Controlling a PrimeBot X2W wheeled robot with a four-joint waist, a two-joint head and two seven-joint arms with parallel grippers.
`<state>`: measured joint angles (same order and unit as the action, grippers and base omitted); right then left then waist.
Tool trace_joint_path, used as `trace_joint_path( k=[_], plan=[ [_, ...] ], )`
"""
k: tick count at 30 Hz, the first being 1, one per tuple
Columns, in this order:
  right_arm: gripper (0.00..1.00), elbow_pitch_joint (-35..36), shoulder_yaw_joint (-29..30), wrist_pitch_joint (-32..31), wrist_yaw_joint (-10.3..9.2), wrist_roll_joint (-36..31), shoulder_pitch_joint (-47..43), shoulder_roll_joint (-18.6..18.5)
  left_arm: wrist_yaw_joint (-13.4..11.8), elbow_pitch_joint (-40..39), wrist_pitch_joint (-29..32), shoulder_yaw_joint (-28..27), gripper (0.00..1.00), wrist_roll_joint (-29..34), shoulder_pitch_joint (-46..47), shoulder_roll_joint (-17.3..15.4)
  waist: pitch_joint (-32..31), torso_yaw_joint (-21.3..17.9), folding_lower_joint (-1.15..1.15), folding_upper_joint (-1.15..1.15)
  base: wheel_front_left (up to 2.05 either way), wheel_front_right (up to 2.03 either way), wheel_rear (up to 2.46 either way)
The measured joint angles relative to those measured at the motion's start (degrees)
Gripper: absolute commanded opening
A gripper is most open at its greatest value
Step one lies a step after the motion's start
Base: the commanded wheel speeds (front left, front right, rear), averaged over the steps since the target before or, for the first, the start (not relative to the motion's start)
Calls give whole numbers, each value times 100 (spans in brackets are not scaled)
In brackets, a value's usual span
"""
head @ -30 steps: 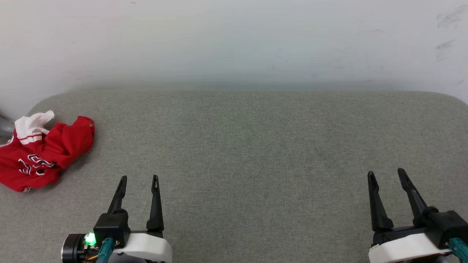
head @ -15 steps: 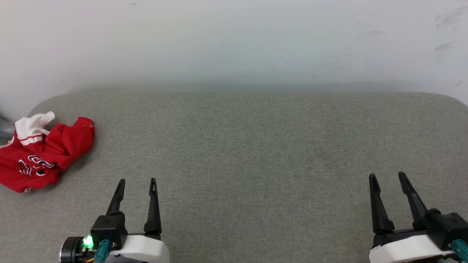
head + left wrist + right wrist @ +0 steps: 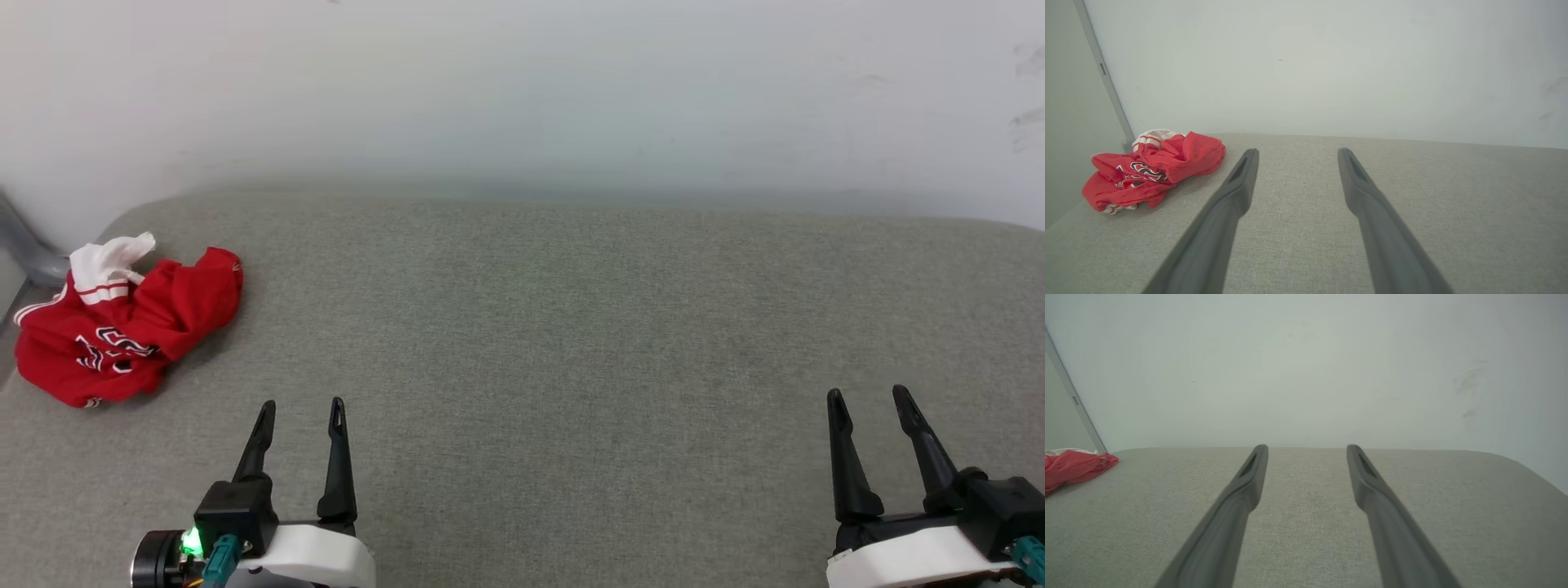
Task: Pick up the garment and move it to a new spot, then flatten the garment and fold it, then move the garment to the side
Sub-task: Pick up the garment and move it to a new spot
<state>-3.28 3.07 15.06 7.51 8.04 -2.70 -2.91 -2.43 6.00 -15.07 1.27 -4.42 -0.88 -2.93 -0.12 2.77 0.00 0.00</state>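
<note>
The garment (image 3: 122, 327) lies crumpled in a heap at the far left of the grey padded surface: red cloth, a white sleeve with red stripes on top, black white-outlined characters showing. The left wrist view has the garment (image 3: 1153, 167) at its left, and the right wrist view catches an edge of the garment (image 3: 1073, 467) at its far left. My left gripper (image 3: 300, 407) hovers open and empty, nearer to me and to the right of the heap. My right gripper (image 3: 867, 397) stands open and empty far to the right.
The grey fabric surface (image 3: 571, 343) ends at a pale wall (image 3: 522, 90) behind it. A grey metal strip (image 3: 24, 245) runs down the wall just behind the heap, at the surface's rounded left corner.
The head camera has turned a little to the left, so the whole picture slid right. Both grippers sit slightly lower in view, still open. The garment lies as before.
</note>
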Motion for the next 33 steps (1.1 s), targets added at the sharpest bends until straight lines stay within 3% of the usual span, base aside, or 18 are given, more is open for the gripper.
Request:
trace_joint_path(
  k=[33],
  plan=[
    [100, 44, -213, 2, 0, 60, -22, 1, 26, 52, 0, -350, 100, -245, 29, 1, 35, 2164, 0, 0, 0, 0, 0]
  ],
)
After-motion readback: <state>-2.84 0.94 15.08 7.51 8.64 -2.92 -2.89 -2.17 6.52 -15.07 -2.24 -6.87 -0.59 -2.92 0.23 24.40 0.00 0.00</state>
